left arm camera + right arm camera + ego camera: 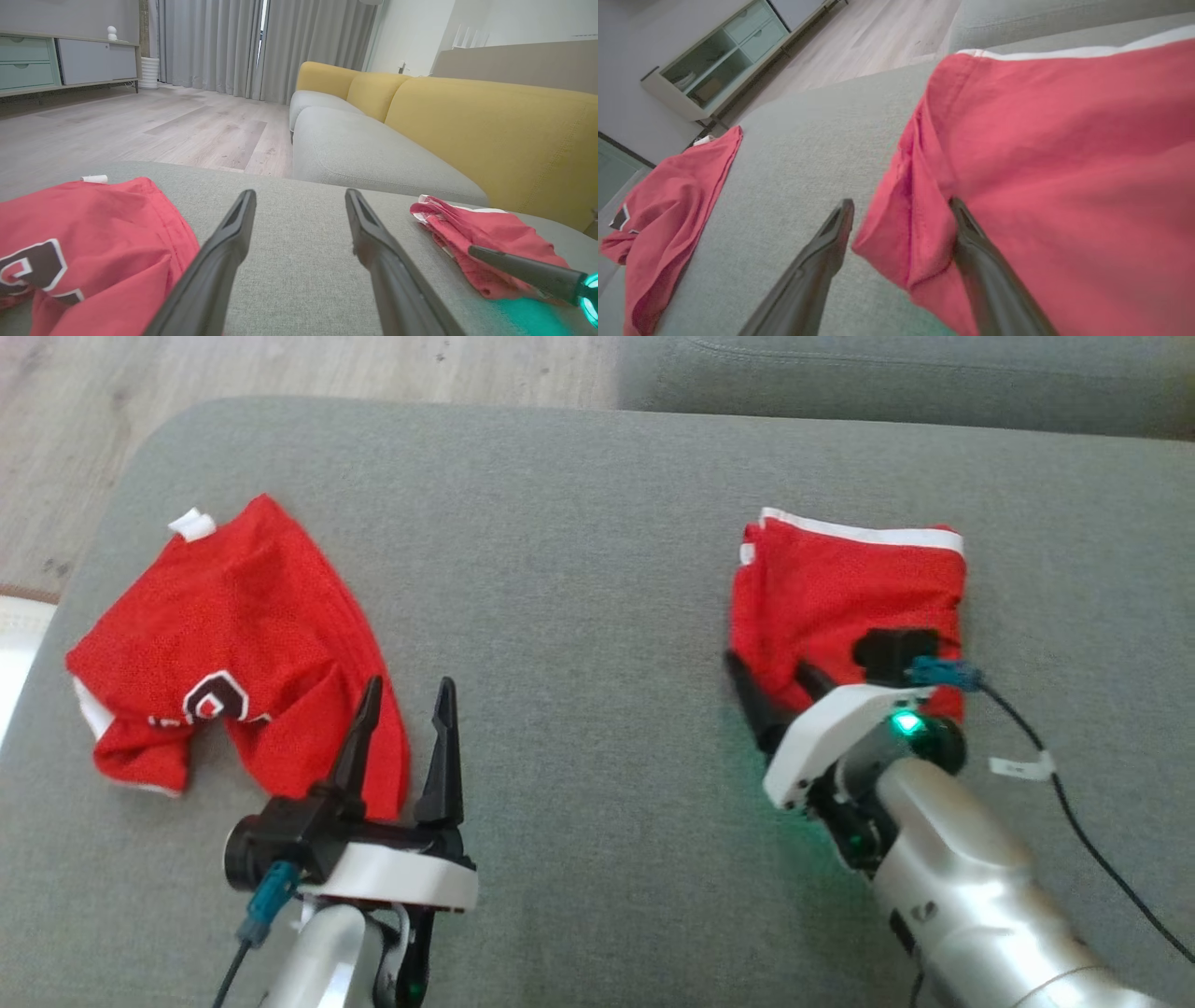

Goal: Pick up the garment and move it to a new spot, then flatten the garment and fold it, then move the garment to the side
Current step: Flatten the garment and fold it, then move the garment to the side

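The grey cushion gives you a wide bare stretch between the two red pieces. It drops to the floor at the far left. The crumpled garment lies on the left, close to that edge. The folded garment, with white trim along its far side, lies on the right.

Your right gripper sits at the folded garment's near left corner. Its fingers are spread with the corner between them, one over bare cushion and one against the cloth, clamping nothing yet.

This looks like the step of shifting the folded garment aside. Take in every layer of that corner before you close, then drag low so the fold keeps its shape. Your left gripper hangs released just beside the crumpled garment, so hold it clear of the open middle. Watch the cable trailing to the right of your arm.
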### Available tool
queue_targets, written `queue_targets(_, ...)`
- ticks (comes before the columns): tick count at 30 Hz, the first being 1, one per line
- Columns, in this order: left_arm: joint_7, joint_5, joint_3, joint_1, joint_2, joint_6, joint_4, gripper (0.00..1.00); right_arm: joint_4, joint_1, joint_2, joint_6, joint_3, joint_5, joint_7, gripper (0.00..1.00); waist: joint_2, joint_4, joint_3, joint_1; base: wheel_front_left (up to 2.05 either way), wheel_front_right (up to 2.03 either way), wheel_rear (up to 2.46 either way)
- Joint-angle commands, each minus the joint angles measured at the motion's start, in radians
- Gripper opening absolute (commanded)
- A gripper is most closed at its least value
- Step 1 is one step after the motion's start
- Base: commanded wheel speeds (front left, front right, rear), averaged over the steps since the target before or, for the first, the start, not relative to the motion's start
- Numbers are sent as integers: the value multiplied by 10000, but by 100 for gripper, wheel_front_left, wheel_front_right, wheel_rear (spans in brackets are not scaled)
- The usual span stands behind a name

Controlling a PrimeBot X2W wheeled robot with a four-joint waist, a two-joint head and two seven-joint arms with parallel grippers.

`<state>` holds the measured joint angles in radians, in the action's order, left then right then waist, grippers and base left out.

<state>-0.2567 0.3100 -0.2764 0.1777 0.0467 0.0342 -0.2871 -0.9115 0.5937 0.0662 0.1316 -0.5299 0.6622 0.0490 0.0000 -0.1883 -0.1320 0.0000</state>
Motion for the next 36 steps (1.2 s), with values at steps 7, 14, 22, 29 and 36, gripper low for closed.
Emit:
queue_targets(7,-51,11,578,380,35,34,381,100,721,189,-160,-9,-476,375,669,100,0,687,139,0,0,0,0)
queue_targets(14,-51,-40,719,604,35,65,790,100,829,426,555,-9,836,-896,1892,100,0,1386,231,0,0,0,0)
queue_targets(22,-51,-158,764,787,35,231,1168,100,2629,-749,1011,-9,3593,-3476,2120,100,0,2022,169,0,0,0,0)
queue_targets(29,-51,-350,898,560,35,372,1325,100,4809,-2739,-13,-9,5575,-5160,2125,100,0,2382,107,0,0,0,0)
queue_targets(36,-51,-405,928,192,35,403,1357,100,5578,-3596,-154,-9,5594,-5095,2126,100,0,2497,11,0,0,0,0)
